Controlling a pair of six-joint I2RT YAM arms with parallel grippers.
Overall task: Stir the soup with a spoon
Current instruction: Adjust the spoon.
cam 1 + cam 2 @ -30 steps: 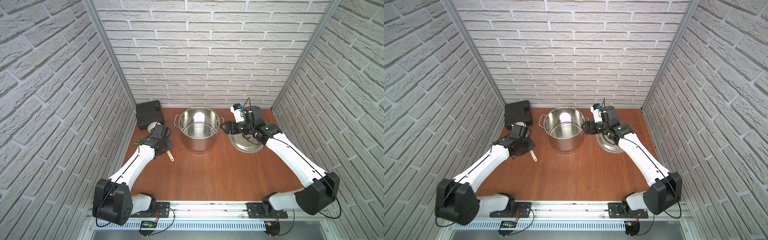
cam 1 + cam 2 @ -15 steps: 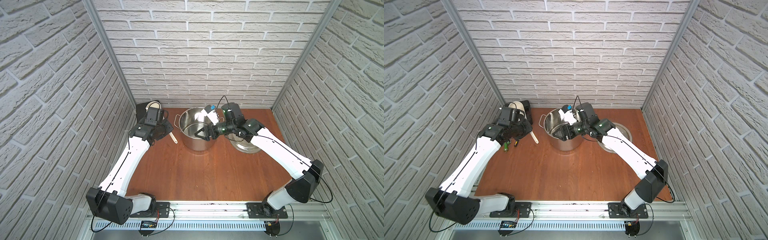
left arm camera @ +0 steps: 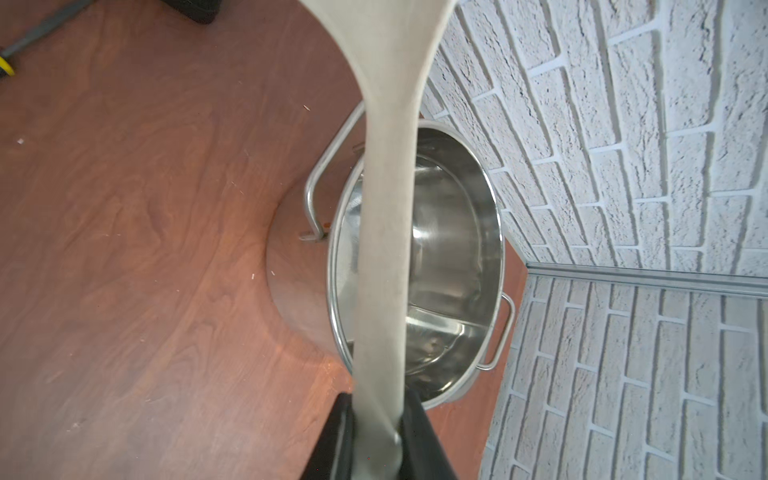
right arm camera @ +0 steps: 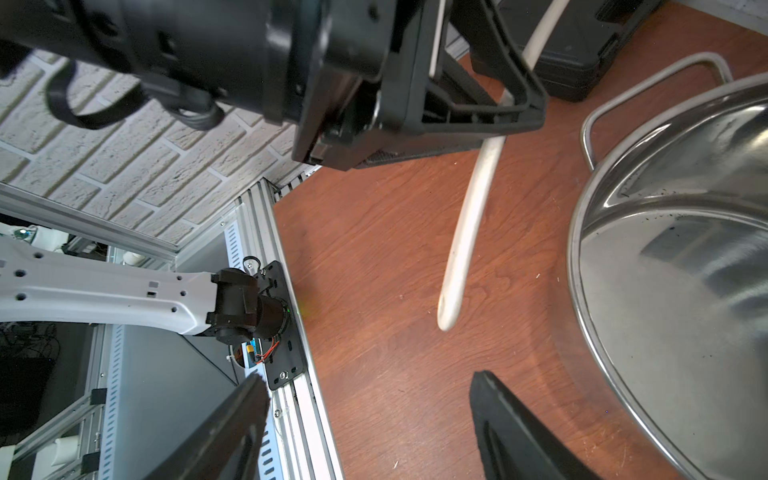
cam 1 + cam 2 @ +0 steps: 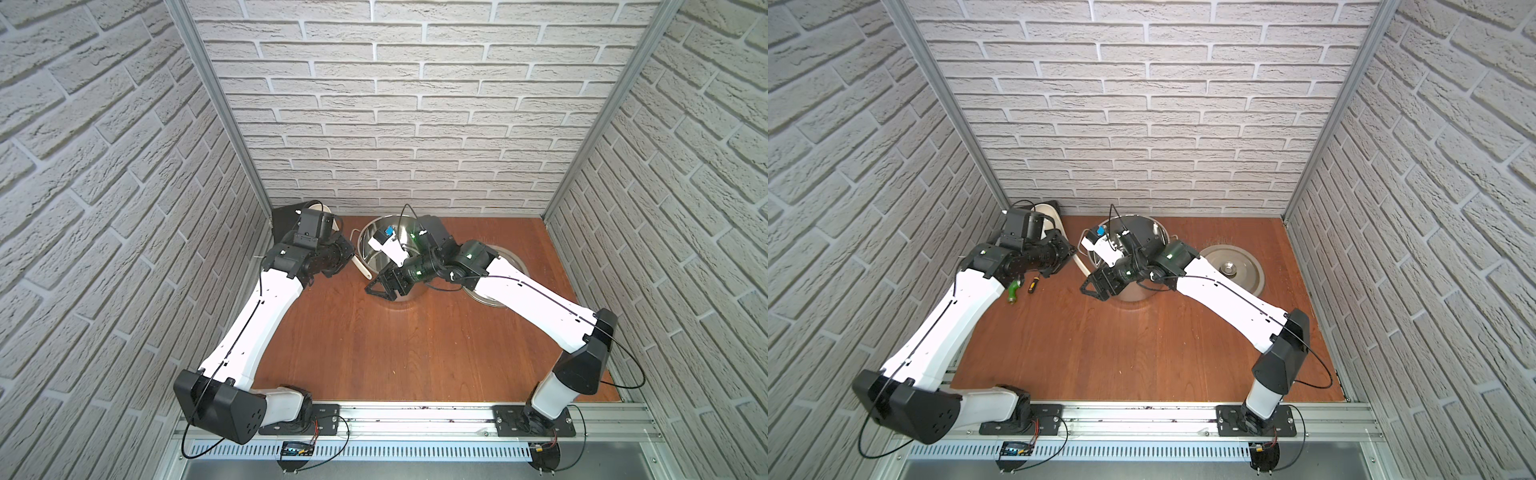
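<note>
Plainly, the left hand (image 3: 378, 440) is clamped narrow on the slim handle of the cream spoon (image 3: 386, 249), with a black finger pressed to each side of it. The spoon is held up off the counter (image 5: 374, 353). Its round bowl sits uppermost, close to the wrist, and the free end of its handle slants down toward the wood. That end hangs just beside the pot (image 3: 457, 249), outside the rim and near one loop handle; the right wrist view shows a gap between the two.

The right hand (image 4: 370, 428) has its jaws spread wide with nothing between them. It hangs over the counter at the pot's front, on the side toward the left hand, and its arm reaches across over the pot. The pot stands upright at the back of the counter, showing bare shiny steel inside.

Beyond the pot, on the right arm's side, the lid (image 5: 1246, 274) lies flat with its knob up. A green-handled tool (image 5: 1014, 291) and a small screwdriver (image 5: 1032, 284) lie beside the left arm. A black case (image 4: 582, 62) sits in the back corner behind the left hand.
</note>
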